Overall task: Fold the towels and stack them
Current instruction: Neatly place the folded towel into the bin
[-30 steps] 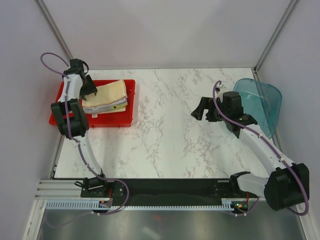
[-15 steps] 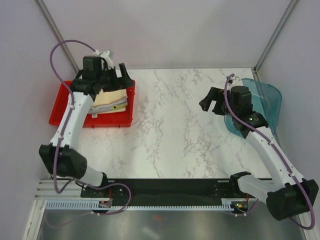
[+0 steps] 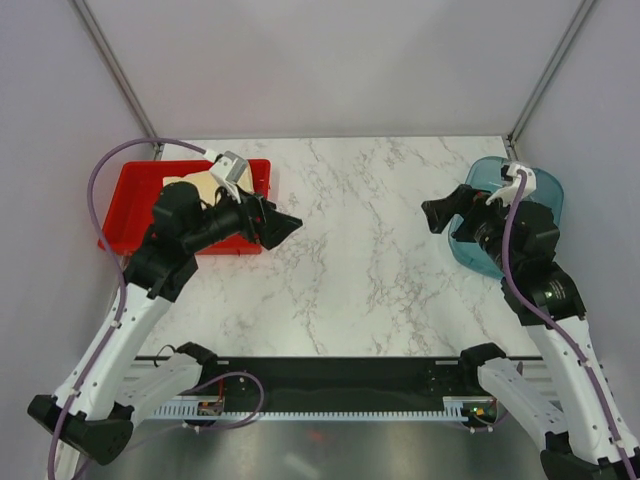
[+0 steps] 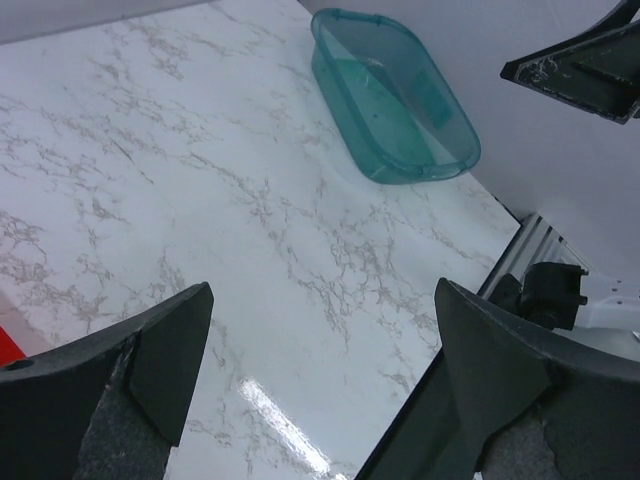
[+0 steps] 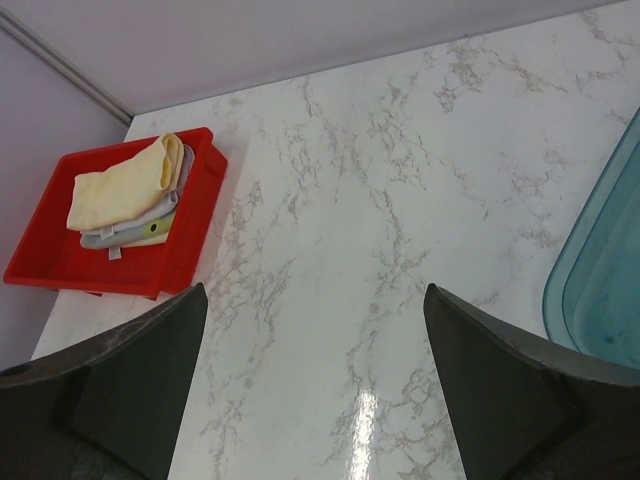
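Two sets of fingers hang open and empty above the marble-patterned surface [image 3: 360, 240] as the towel job appears to be near its close. The left fingers [image 4: 120, 370] are spread wide just beside the right edge of the red tray [image 3: 130, 195], pinching nothing. The right fingers [image 5: 110, 380] are spread just as wide and also hold nothing, beside the teal basket [image 3: 535, 195] at the right edge of the surface.

The towels [image 5: 125, 195] lie in one pile inside the red tray at the back left corner, apart from both sets of fingers. The right wrist view shows them best: a pale yellow cloth, folded over on itself, sits on top. A light grey layer and a white one lie beneath, the grey one carrying a small yellow-green mark. A small white tag hangs from the pile's near edge. The layers sit roughly square to each other, though the yellow one bulges a little and overhangs toward the tray's back wall.

No loose cloth shows on the surface in any view, and the basket, seen from the left wrist, appears to hold none. On that evidence the folding and stacking looks done, with the last cloth set down and let go. The next move probably calls for little more than drawing both arms clear without brushing the pile. If the yellow top layer needs squaring, that would take a light press or tug from the left side.
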